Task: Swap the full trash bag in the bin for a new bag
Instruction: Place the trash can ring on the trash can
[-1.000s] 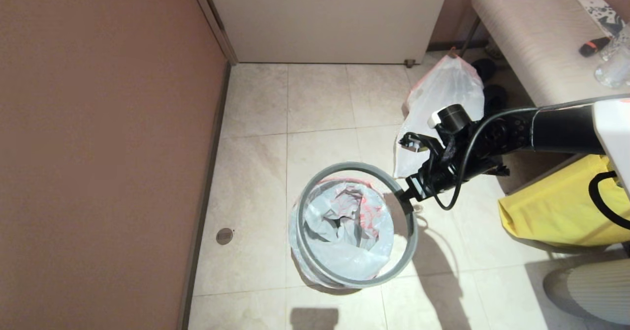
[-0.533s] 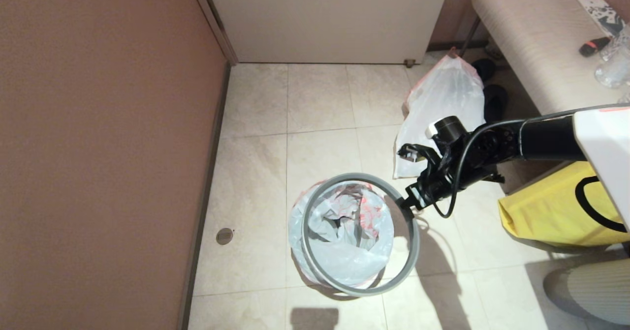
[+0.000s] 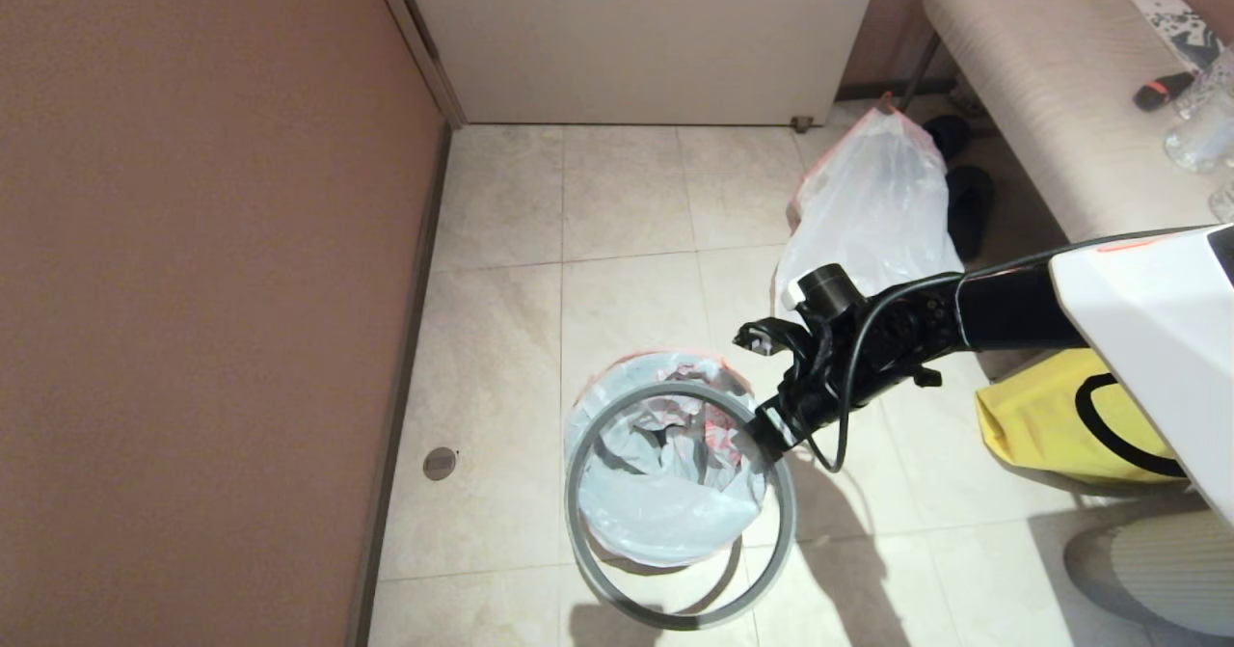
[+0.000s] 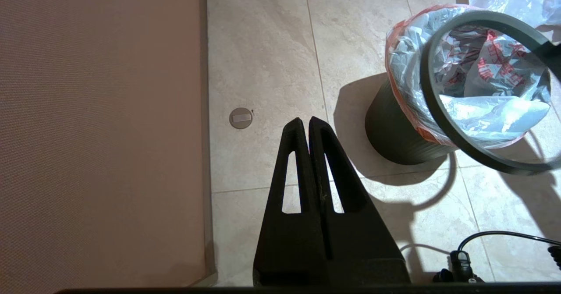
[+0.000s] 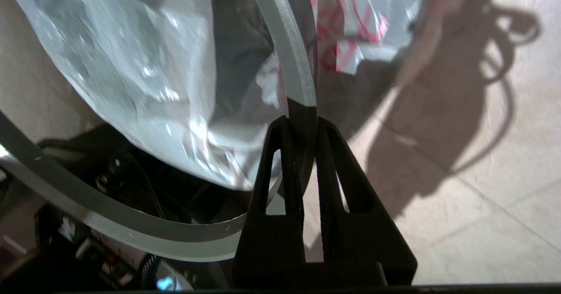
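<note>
Shifted nearer, grey ring [image 3: 617, 601] sits pinched between right gripper [image 3: 768, 425] fingers [image 5: 285, 154].

Home entry: tiled floor [image 3: 627, 213], bench [image 3: 1041, 78], shoes [image 3: 969, 194]

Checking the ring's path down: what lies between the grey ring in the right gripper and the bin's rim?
Only the new bag, folded over the bin; the grey ring, held by the right gripper, hangs above, offset, per the left wrist view.

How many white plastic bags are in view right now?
2: the new bag lines the bin; the full trash bag stands on the floor by the bench. Others may be hidden.
</note>
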Motion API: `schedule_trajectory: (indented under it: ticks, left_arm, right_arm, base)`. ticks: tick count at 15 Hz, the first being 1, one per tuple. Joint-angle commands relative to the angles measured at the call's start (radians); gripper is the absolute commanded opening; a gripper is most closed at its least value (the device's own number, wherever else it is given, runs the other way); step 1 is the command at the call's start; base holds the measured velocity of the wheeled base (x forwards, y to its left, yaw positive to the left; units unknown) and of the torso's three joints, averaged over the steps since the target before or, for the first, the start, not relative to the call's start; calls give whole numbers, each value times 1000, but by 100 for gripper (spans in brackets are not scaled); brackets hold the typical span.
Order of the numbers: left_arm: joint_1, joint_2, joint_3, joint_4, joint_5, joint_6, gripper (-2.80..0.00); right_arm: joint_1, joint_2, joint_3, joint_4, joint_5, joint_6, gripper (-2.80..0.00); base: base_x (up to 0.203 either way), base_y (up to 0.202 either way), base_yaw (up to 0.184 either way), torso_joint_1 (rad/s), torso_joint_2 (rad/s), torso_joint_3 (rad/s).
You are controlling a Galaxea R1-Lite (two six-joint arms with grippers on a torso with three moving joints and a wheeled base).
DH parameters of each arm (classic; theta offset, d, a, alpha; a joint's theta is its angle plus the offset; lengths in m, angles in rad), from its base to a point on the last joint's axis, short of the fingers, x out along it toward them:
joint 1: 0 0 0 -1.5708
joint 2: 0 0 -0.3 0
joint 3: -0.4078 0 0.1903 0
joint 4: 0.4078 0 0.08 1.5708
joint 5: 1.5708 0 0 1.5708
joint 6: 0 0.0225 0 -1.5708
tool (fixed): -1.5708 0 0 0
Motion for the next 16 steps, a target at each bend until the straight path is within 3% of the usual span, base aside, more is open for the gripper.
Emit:
schedule_trajectory:
  ticks: [1, 8, 16]
  left_arm:
    - [0, 0, 0, 0, 0, -2, -280]
    - [0, 0, 0, 0, 0, -1, -280]
    - [0, 0, 0, 0, 0, 0, -280]
  right_arm:
    - [12, 9, 74, -214, 2, 34, -280]
    - [24, 35, 87, -363, -205, 65, -280]
    - [35, 24, 97, -367, -269, 57, -280]
  base:
    - [0, 0, 0, 0, 0, 0]
    - [0, 0, 0, 0, 0, 0]
    - [0, 0, 0, 0, 0, 0]
